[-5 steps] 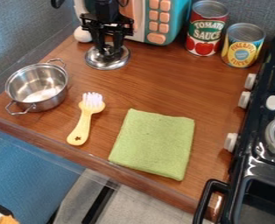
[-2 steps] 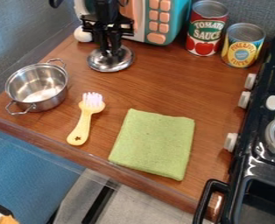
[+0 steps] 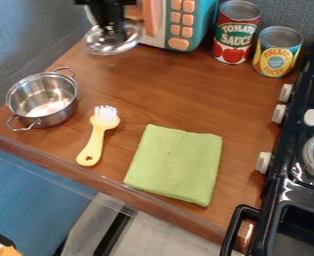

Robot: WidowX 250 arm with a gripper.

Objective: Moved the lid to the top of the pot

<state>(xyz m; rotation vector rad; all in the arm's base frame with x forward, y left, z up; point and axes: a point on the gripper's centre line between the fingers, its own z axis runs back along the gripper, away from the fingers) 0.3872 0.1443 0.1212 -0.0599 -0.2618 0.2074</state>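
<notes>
brown wood-grain surface (image 3: 200, 100) runs across the frame, with a grey-blue fabric wall (image 3: 26, 40) behind it at the upper left. the black claw (image 3: 114, 36) hangs down at the upper left of the frame, drawn in narrow on the middle of the round metal lid (image 3: 99, 47), which it holds up off the surface. the small stainless steel pot (image 3: 61, 107) stands at the left of the frame, its mouth uncovered, with one loop handle toward the upper right and the other toward the lower left. the lid is well apart from it, farther up the frame.

right of the pot lies a yellow scrub brush (image 3: 95, 141), pale bristles toward the top. next to that, a folded green cloth (image 3: 176, 165) lies flat at the lower middle. a teal toy microwave (image 3: 203, 25) with peach buttons stands at the top, and two cans, one red and green (image 3: 235, 37), one yellow and blue (image 3: 277, 56), stand upright near the upper right. a black stove (image 3: 283, 192) with white knobs lines the right edge.
</notes>
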